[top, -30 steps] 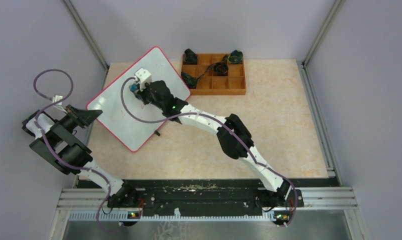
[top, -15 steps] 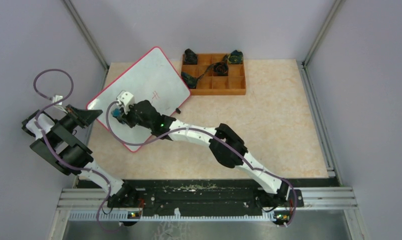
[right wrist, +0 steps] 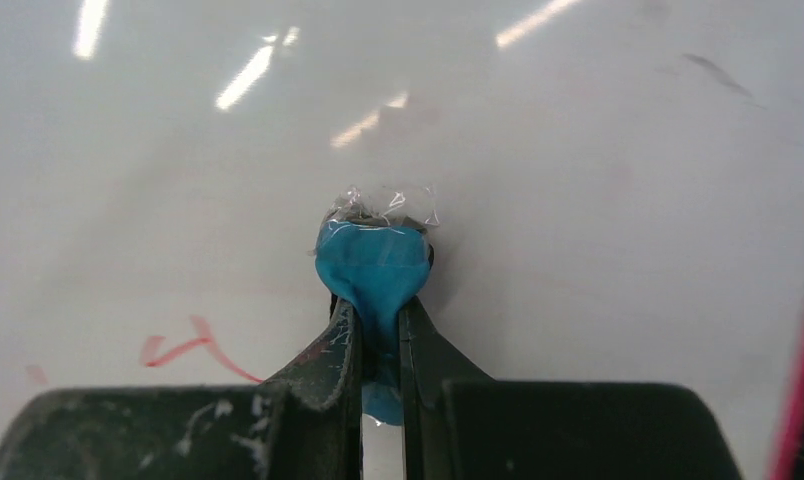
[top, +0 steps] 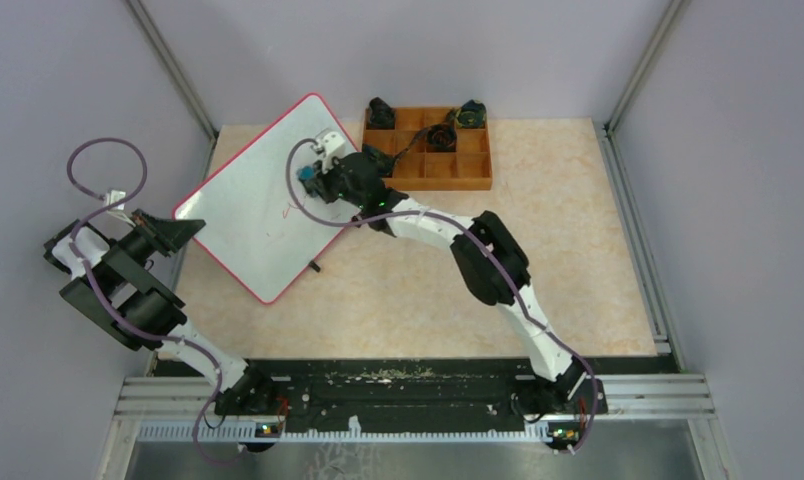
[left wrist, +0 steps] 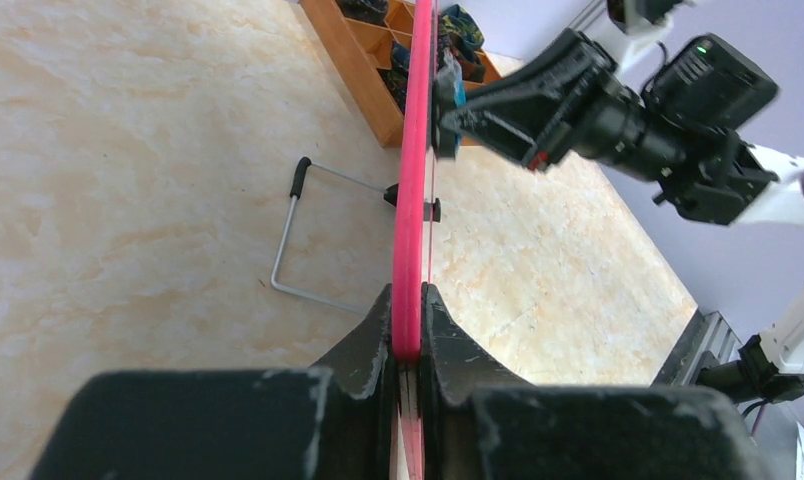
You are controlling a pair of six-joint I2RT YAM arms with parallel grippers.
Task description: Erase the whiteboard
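The table point(top: 558, 250) is pale marbled stone with grey walls around it. The whiteboard point(top: 248, 215) sits at the table's far left corner, turned on the diagonal and propped up off the surface, with one corner reaching toward the back edge. Just right of it, against the back edge, is a brown wooden tray point(top: 428, 184) with dark items in several compartments; I can't identify them. My left gripper point(left wrist: 407, 300) is at the board's left edge, jaws pinching the red rim point(left wrist: 410, 250) between them. My right arm reaches across from the near edge, and the right gripper point(right wrist: 378, 320) is over the board's far right part, near the tray. Its jaws are pressed onto a small blue eraser pad point(right wrist: 370, 268) with crinkled clear film at its tip, and that tip is against the white face. Faint red pen marks point(right wrist: 193, 345) are on the board just beside the pad, toward the board's middle. From the left wrist view, a wire stand point(left wrist: 308, 240) folds out behind the board and rests on the table.
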